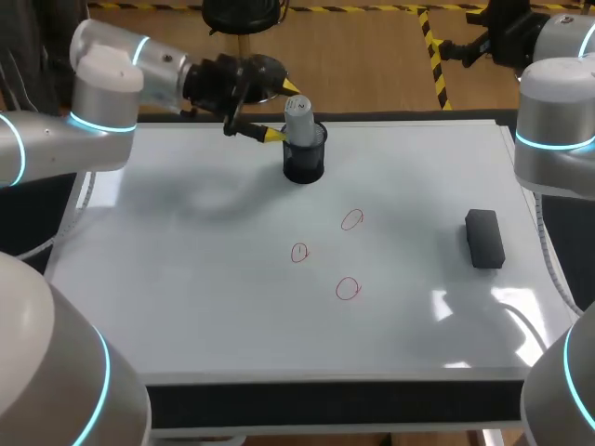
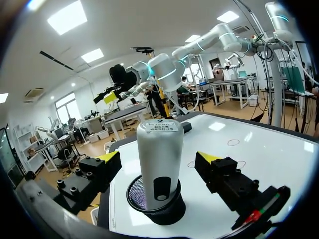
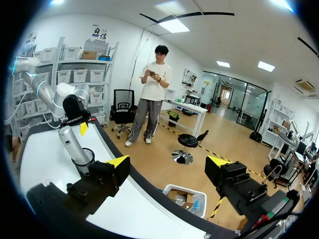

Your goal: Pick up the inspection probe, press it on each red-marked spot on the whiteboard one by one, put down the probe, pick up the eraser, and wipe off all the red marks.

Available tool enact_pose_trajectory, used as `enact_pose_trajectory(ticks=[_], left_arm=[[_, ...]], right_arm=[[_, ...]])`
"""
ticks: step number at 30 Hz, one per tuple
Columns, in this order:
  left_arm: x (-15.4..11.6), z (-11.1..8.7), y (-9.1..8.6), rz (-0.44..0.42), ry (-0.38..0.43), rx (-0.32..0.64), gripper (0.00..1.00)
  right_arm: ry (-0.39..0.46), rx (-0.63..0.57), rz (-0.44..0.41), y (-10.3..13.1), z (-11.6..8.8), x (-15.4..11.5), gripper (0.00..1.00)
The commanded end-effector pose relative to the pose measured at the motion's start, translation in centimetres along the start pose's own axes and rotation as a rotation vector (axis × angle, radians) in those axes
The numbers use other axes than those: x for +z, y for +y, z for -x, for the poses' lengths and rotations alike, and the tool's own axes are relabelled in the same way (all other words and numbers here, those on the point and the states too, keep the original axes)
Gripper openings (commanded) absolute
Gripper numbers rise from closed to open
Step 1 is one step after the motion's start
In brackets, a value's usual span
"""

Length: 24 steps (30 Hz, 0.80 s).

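The probe stands upright in its black cup, likely for a side grip, between the parted fingers of the left pincer, while the right pincer gapes idle

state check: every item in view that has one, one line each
Probe: upright in its holder, not gripped.
Holder: standing on the whiteboard, probe inside.
Left jaws: open, either side of the probe, not touching it.
Right jaws: open, empty.
Eraser: lying on the whiteboard, untouched.
Red marks: three, none wiped.
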State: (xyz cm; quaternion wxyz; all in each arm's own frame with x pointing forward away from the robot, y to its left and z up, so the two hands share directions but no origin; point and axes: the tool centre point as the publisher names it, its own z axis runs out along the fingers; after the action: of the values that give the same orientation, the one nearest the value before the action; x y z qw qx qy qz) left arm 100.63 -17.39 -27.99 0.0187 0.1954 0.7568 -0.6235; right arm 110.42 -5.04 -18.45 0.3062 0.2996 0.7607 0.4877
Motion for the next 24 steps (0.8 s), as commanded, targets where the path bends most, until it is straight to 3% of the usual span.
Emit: enact_pose_trajectory(ticks=[1, 15, 24], left_arm=[[0.8, 0.9, 1.2, -0.005, 0.013, -0.008, 1.00], [1.9, 1.2, 3.1, -0.002, 0.045, -0.066, 1.00], [2.4, 1.5, 3.0, -0.031, 0.052, -0.090, 1.00]], right_arm=[[0.000, 0.000, 0.000, 0.0, 0.0, 0.0, 1.00], [0.000, 0.000, 0.000, 0.0, 0.0, 0.0, 1.00], [0.000, 0.000, 0.000, 0.0, 0.0, 0.0, 1.00]])
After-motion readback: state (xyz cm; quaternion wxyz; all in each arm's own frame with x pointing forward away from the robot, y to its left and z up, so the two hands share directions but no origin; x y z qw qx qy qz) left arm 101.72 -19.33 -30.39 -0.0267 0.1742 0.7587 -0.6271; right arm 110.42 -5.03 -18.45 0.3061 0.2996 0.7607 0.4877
